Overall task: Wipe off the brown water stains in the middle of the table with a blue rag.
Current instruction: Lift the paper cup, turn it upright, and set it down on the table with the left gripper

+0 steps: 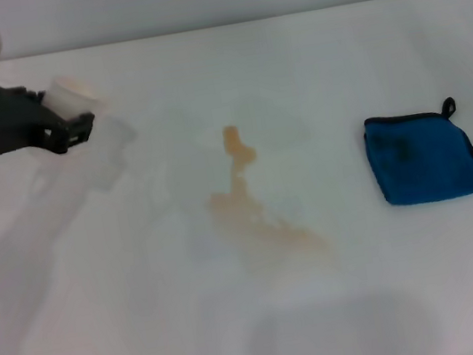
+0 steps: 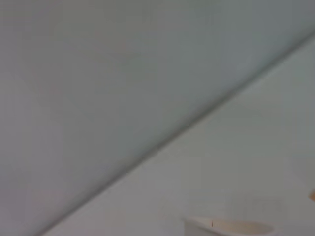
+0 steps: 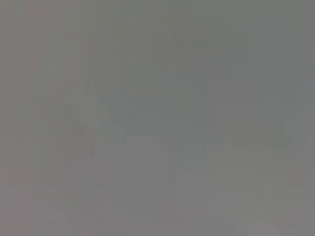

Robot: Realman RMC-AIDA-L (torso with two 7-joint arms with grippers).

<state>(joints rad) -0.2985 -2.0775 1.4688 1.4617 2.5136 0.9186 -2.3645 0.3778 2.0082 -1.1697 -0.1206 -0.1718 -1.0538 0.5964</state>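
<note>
The brown water stains (image 1: 247,201) run as a pale orange streak with blobs across the middle of the white table (image 1: 151,317). To their right the blue rag (image 1: 425,157) lies folded flat, its black loop at the far right corner. At the far left my left gripper (image 1: 72,113) hangs above the table, shut on a white cup (image 1: 75,92). The cup's rim (image 2: 229,227) also shows in the left wrist view. My right gripper is out of view, and the right wrist view shows only plain grey.
The table's far edge (image 1: 283,15) runs along the top of the head view. The left arm and cup cast a shadow (image 1: 111,152) on the tabletop left of the stains.
</note>
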